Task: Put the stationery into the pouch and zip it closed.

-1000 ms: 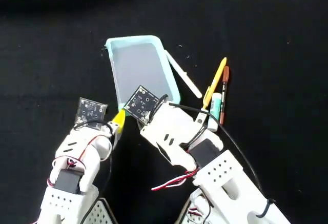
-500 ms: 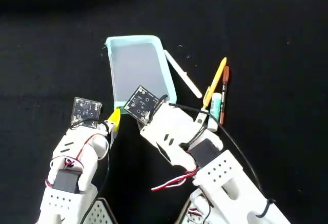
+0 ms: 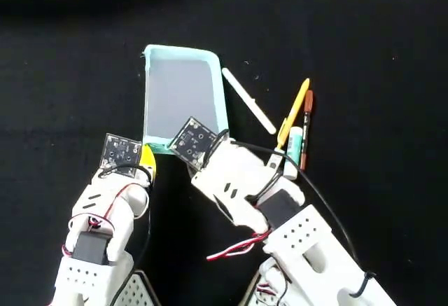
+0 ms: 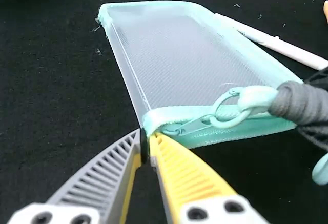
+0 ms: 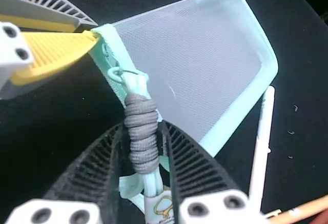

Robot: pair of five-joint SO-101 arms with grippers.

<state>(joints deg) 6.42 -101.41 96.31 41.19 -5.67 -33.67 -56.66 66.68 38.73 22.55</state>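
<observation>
1. The translucent mint-green mesh pouch (image 3: 178, 96) lies flat on the black table (image 3: 364, 54), left of the middle, with one short end towards the arms and the other towards the far edge.
2. The stationery lies loose on the table on the pouch's right. A slim white pen (image 3: 248, 101) lies just beside its long edge. Farther right, a yellow pen (image 3: 294, 112), a brown pen (image 3: 306, 127) and a short white-and-green tube (image 3: 294, 145) lie bunched together.
3. The left gripper (image 4: 146, 146) is clenched on the pouch's near left corner, its grey and yellow fingers pinching the fabric right where the zip ends.
4. The right gripper (image 5: 142, 130) grasps the grey knotted cord (image 5: 138, 114) tied to the mint ring pull (image 4: 230, 108), just beside that same corner.
5. I can't tell from here whether the zip is open or shut. With everything outside the pouch, I take the step in hand to be running the slider across the near end to open the mouth.
6. To do it well, the left pincer should anchor its corner firmly. The right should draw the cord low and straight along the zip line, towards the near right corner, not upward.
7. Lifting or jerking could drag the light pouch or crumple the mesh, or pull the cord out of the grip.
</observation>
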